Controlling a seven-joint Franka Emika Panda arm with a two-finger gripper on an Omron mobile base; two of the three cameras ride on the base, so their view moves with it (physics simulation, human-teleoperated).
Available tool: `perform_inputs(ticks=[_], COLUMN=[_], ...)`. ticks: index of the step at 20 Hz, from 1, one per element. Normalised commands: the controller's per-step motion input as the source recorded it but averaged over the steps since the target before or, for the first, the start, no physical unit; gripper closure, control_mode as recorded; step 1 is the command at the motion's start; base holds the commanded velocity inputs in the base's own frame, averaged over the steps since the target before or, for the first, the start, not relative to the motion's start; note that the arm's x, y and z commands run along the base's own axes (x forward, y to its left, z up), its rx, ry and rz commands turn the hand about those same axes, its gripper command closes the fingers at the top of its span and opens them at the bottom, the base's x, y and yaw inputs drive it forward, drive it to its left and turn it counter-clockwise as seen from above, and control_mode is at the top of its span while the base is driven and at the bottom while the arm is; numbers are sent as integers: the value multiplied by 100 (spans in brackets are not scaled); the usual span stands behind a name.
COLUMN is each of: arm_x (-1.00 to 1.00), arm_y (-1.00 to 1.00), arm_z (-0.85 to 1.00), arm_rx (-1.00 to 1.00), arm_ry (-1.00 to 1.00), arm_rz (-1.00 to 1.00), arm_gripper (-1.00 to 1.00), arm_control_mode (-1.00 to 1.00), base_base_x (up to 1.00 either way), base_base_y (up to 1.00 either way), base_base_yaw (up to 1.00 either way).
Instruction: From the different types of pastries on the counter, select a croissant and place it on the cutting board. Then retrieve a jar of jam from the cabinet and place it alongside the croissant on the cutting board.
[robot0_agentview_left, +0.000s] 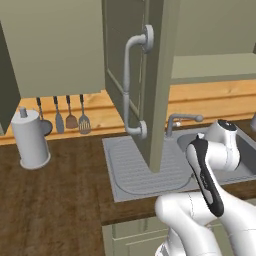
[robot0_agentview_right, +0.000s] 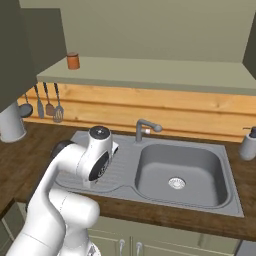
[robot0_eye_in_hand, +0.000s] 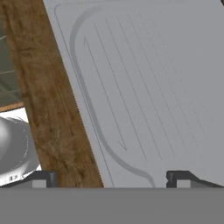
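No brand, label or writing was legible anywhere. The jar of jam (robot0_agentview_right: 73, 61) was a small squat orange cylinder with a darker brownish top, upright at the left end of the open cabinet's (robot0_agentview_right: 150, 70) shelf, above the utensils (robot0_agentview_right: 48, 104) hung on the wall. The gripper (robot0_eye_in_hand: 112, 177) hung over the ribbed drainboard (robot0_eye_in_hand: 153, 87) beside the counter's (robot0_eye_in_hand: 48, 113) wood, its jaws spread wide, holding nothing and touching nothing.

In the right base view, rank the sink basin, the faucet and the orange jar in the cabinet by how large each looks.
1. Sink basin, clearly largest.
2. Faucet.
3. Orange jar, smallest, though it stands farther back, so its true size is uncertain.
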Motion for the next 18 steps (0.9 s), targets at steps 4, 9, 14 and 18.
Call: perform_inputs(ticks=[4, 9, 14, 18], arm_x=[5, 13, 61, 27], arm_y=[28, 48, 37, 18], arm_z=[1, 22, 33, 45], arm_rx=[-3, -13, -12, -7], arm_ry=[-5, -19, -17, -12], arm_rz=[0, -2, -10, -5], arm_gripper=[-100, -100, -100, -100], arm_control_mode=[-100, -100, -100, -100], base_base_x=[9, 0, 0, 0], base_base_y=[27, 0, 0, 0], base_base_yaw=[0, 0, 0, 0])
